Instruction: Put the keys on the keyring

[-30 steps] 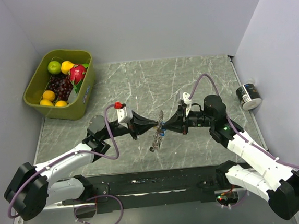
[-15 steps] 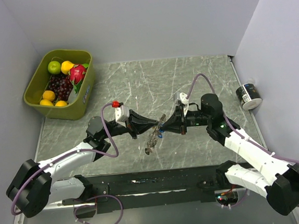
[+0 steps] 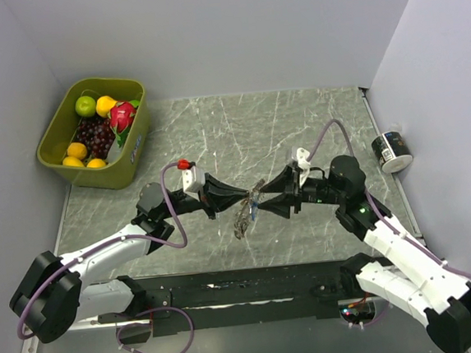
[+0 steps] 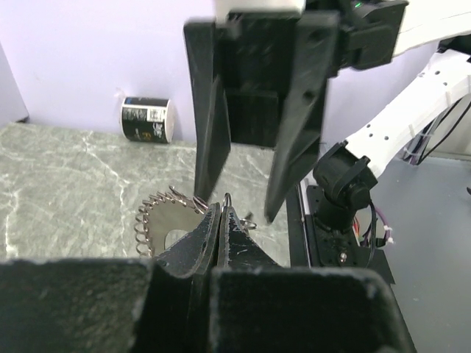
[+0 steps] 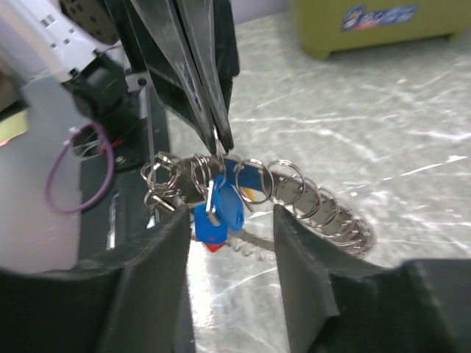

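Right wrist, looped wire keyring [image 5: 296, 193], blue plastic key [image 5: 221, 213], veined marble table [image 5: 383, 125]

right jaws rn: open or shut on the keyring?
Open. On the right gripper the jaws stand apart in both wrist views, with the keyring and a blue key in the gap.

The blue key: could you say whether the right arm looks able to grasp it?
Probably yes: the open right gripper straddles the blue key, nothing between; the left gripper pinches the keyring just above.
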`<state>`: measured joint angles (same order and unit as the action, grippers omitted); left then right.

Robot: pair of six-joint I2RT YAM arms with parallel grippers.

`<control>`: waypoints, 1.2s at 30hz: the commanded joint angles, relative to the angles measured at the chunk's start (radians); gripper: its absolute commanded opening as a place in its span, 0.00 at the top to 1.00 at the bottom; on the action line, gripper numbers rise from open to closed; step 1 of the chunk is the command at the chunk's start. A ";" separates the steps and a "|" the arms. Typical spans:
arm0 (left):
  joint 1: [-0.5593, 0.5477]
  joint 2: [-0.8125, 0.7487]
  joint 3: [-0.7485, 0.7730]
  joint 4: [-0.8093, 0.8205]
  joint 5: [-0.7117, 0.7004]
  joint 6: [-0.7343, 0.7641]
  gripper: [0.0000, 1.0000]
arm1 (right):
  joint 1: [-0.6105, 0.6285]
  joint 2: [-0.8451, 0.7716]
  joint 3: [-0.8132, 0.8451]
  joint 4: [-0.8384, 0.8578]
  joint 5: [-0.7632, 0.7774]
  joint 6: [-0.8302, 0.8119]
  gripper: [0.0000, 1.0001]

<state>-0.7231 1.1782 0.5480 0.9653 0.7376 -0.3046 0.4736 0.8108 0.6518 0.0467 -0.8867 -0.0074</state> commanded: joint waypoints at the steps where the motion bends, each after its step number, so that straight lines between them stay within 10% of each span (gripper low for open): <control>1: 0.001 -0.022 0.041 0.009 0.019 0.044 0.99 | -0.003 -0.056 -0.006 0.048 0.068 -0.002 0.35; 10: 0.007 -0.017 0.067 -0.079 0.025 0.137 0.99 | -0.001 -0.045 0.011 0.065 0.123 0.004 0.19; 12: 0.014 -0.012 0.069 -0.079 0.040 0.136 0.99 | -0.001 -0.033 0.022 0.059 0.134 0.029 0.01; 20: 0.031 -0.014 0.053 -0.051 0.048 0.128 0.99 | -0.006 -0.012 0.046 0.090 0.123 0.044 0.01; 36: 0.062 -0.017 0.058 0.013 0.169 0.078 0.99 | -0.030 0.114 0.046 0.403 -0.202 0.228 0.53</control>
<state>-0.6659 1.1751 0.5629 0.8753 0.8497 -0.2066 0.4488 0.8837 0.6525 0.3092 -0.9722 0.1547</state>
